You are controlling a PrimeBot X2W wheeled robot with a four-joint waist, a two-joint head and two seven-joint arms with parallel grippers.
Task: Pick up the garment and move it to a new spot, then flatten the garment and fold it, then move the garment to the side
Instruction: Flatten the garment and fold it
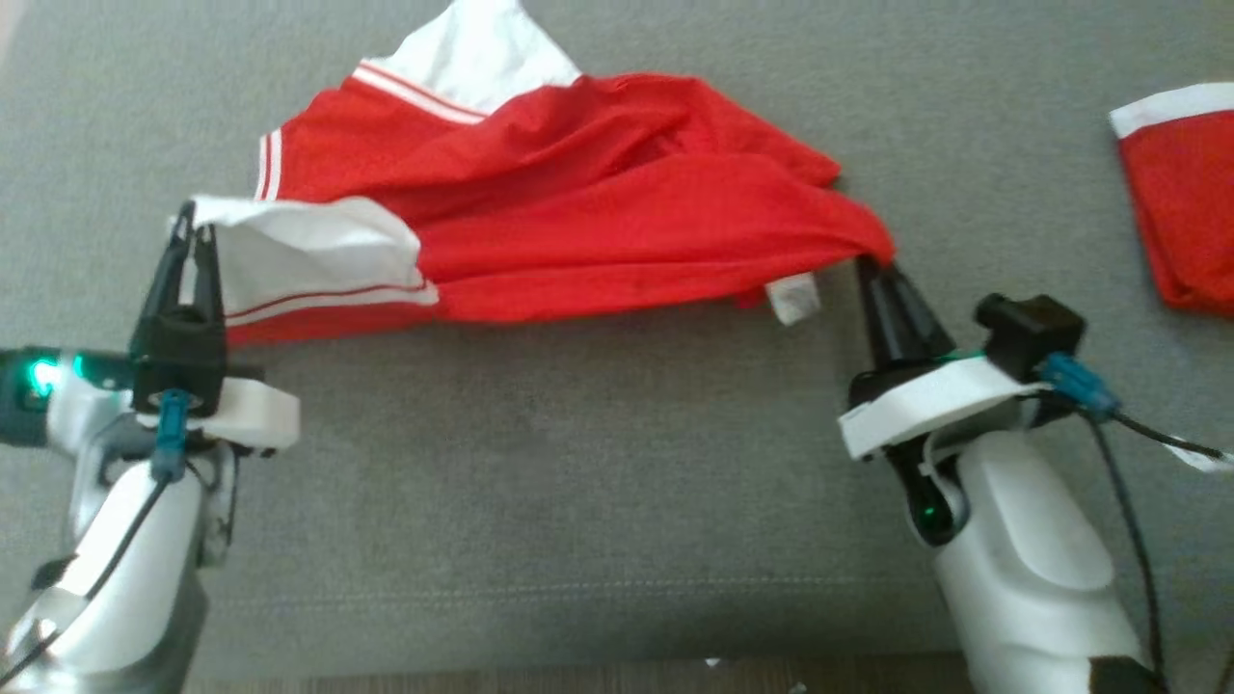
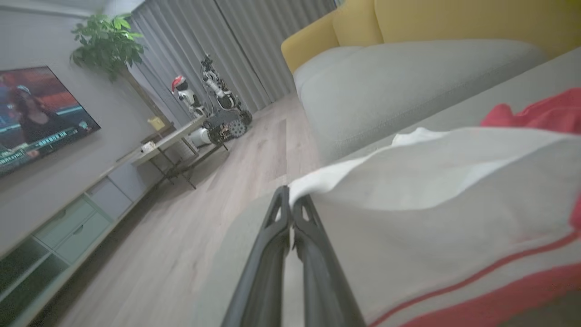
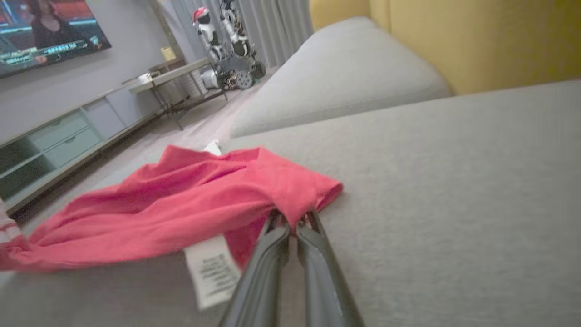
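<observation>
At the left, the left gripper [image 1: 196,229] has its fingers pressed together on the white panel corner of the garment [image 1: 598,212], at the garment's left edge. In the left wrist view the same gripper [image 2: 290,200] pinches the white fabric's edge, with wooden floor [image 2: 254,150] beyond it. The low cabinet [image 2: 68,227] by the wall has its drawers closed; what lies on its open shelf cannot be told.

The red jersey lies rumpled and stretched across the grey sofa cushion [image 1: 578,463], between the two arms. A broad bare stretch of cushion runs from the garment's near edge to the cushion's front seam. A small white tag [image 1: 793,297] hangs at the near hem.

The right gripper [image 1: 875,268] is clamped on the garment's red right-hand corner. Further right, well apart, another red cloth [image 1: 1181,193] with white trim lies at the view's edge.
</observation>
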